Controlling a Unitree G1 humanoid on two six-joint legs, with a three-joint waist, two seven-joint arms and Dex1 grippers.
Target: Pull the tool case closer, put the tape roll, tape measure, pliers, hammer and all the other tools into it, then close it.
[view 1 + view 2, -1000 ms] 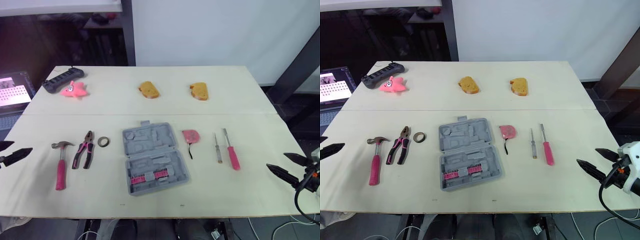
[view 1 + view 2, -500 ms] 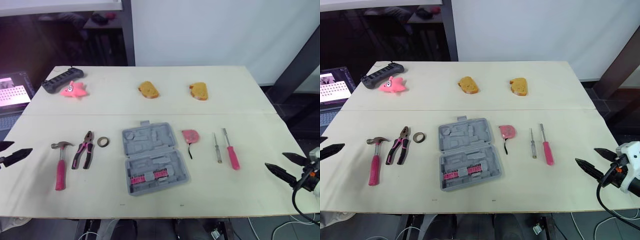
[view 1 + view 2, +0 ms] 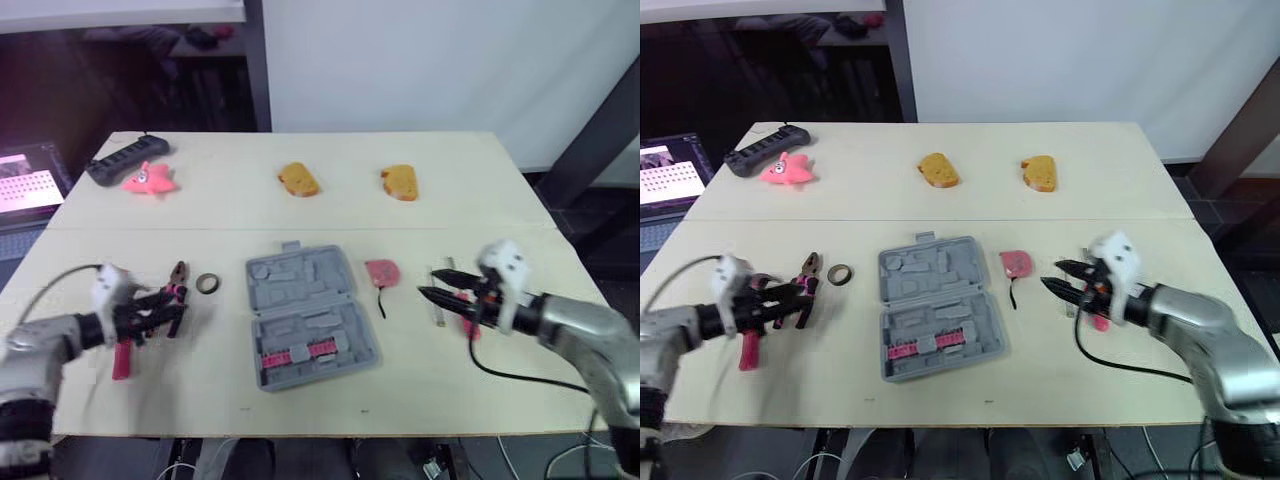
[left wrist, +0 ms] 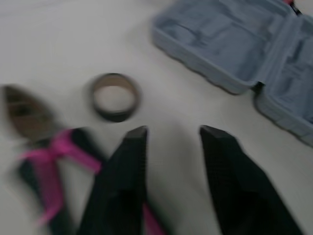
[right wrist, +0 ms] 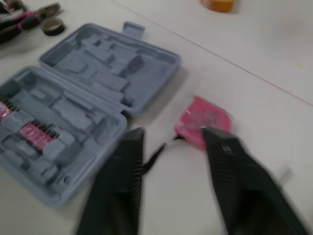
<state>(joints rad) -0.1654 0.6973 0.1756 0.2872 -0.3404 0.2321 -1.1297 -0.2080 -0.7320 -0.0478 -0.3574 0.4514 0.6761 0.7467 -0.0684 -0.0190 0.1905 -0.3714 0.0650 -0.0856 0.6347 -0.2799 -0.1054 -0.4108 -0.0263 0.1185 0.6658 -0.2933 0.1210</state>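
The grey tool case (image 3: pixel 310 315) lies open in the middle of the table, with pink bits in its near half. To its left are the tape roll (image 3: pixel 207 284), the pink-handled pliers (image 4: pixel 44 147) and the hammer (image 3: pixel 121 352). My left gripper (image 3: pixel 172 305) hovers over the pliers' handles, open and holding nothing, its fingers (image 4: pixel 129 166) pointing toward the roll (image 4: pixel 114 96). Right of the case are the pink tape measure (image 3: pixel 381 272), a small screwdriver (image 3: pixel 438 310) and a pink one (image 3: pixel 469 328). My right gripper (image 3: pixel 428 283) is open, its tips just short of the tape measure (image 5: pixel 203 120).
Two yellow-brown sponges (image 3: pixel 298 180) (image 3: pixel 399 183) sit at the back of the table. A pink star toy (image 3: pixel 148 178) and a black power strip (image 3: pixel 125 160) lie at the back left. A lit screen (image 3: pixel 25 180) stands off the table's left side.
Both arms have swung in from the table's outer edges. The left gripper now hangs over the pliers, and the right one is by the screwdrivers and tape measure.
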